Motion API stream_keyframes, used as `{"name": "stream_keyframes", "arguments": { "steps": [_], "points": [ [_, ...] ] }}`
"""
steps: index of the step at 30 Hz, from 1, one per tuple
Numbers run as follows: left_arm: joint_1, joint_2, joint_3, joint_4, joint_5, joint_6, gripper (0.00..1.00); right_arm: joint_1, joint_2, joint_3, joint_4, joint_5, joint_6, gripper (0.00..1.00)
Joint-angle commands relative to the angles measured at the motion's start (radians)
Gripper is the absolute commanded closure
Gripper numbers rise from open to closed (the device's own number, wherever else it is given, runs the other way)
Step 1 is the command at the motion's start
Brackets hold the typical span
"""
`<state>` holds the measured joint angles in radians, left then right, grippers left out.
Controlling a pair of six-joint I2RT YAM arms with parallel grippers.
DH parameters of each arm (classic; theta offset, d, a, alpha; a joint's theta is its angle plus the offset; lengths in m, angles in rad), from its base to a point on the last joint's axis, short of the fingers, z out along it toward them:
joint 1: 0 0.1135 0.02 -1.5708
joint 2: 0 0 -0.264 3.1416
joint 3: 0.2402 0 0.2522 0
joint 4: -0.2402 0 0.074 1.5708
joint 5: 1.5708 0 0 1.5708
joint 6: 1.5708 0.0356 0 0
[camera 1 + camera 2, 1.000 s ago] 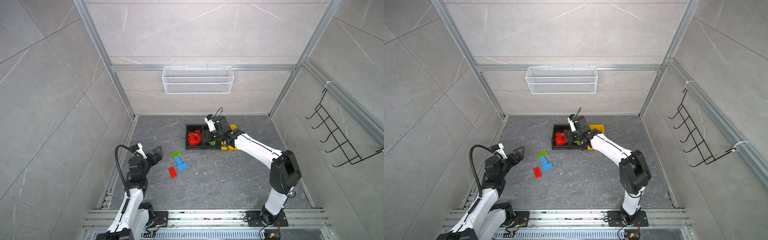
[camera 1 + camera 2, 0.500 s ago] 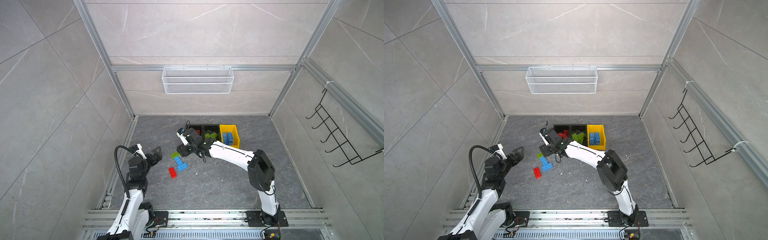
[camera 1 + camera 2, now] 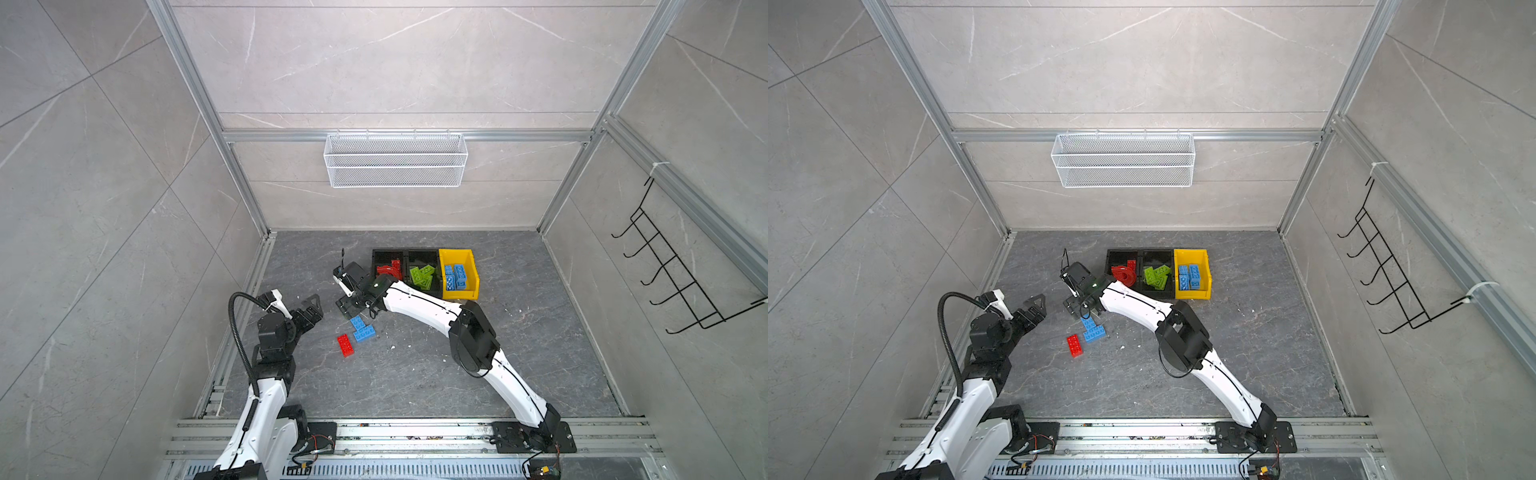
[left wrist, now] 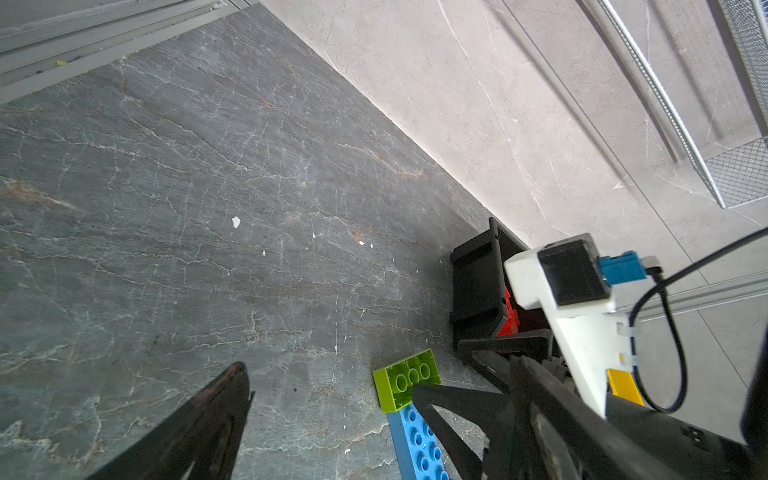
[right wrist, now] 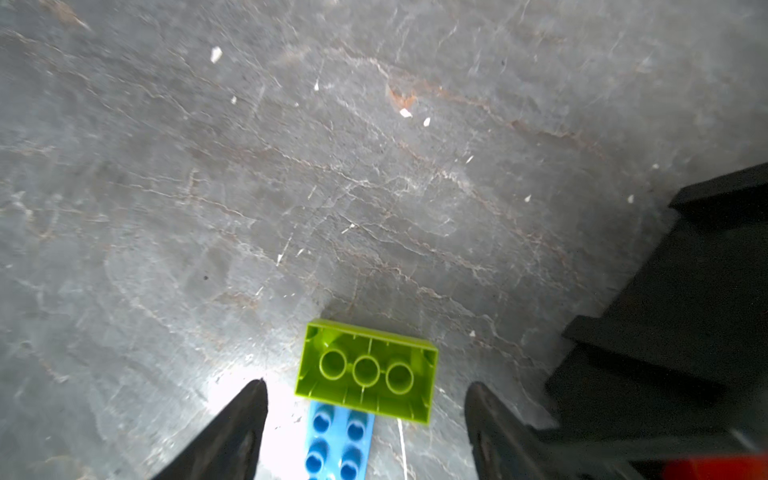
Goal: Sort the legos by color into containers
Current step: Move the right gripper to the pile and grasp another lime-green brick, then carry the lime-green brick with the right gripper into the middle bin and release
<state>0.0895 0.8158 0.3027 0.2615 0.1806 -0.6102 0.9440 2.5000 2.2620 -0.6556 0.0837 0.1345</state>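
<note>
Masked in both top views, left of centre, by right gripper (image 3: 348, 306), spread, empty: lime green brick (image 5: 365, 372). Cropped in right wrist view: blue brick (image 5: 338, 444). Likewise released: left gripper (image 3: 316, 307).

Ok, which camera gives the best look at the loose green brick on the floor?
The right wrist view: the green brick lies close up and unblocked, hollow side up, against a blue brick. The left wrist view shows it smaller and partly covered. In both top views the right gripper hides it.
</note>
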Motion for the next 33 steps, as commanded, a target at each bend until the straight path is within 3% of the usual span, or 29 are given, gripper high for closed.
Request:
{"name": "stream_keyframes", "arguments": {
  "steps": [1, 15, 19, 22, 27, 33],
  "points": [
    [-0.001, -0.013, 0.01, 0.015, -0.02, -0.004, 0.0, 0.004, 0.058, 0.077, -0.076, 0.032, 0.007, 0.22],
    [-0.001, -0.014, 0.011, 0.015, -0.02, 0.004, 0.0, 0.0, 0.171, 0.167, -0.097, 0.021, 0.024, 0.22],
    [-0.001, -0.014, 0.011, 0.015, -0.021, 0.006, 0.0, 0.001, 0.178, 0.183, -0.093, 0.016, 0.03, 0.26],
    [-0.001, -0.014, 0.01, 0.015, -0.021, 0.006, 0.0, 0.0, 0.161, 0.179, -0.092, 0.005, 0.023, 0.36],
    [-0.001, -0.017, 0.01, 0.015, -0.02, 0.006, 0.0, 0.0, 0.045, 0.077, -0.042, -0.008, 0.011, 0.5],
    [-0.002, -0.018, 0.011, 0.012, -0.021, 0.008, 0.0, -0.02, -0.245, -0.241, 0.184, -0.083, 0.03, 0.57]
  ]
}}
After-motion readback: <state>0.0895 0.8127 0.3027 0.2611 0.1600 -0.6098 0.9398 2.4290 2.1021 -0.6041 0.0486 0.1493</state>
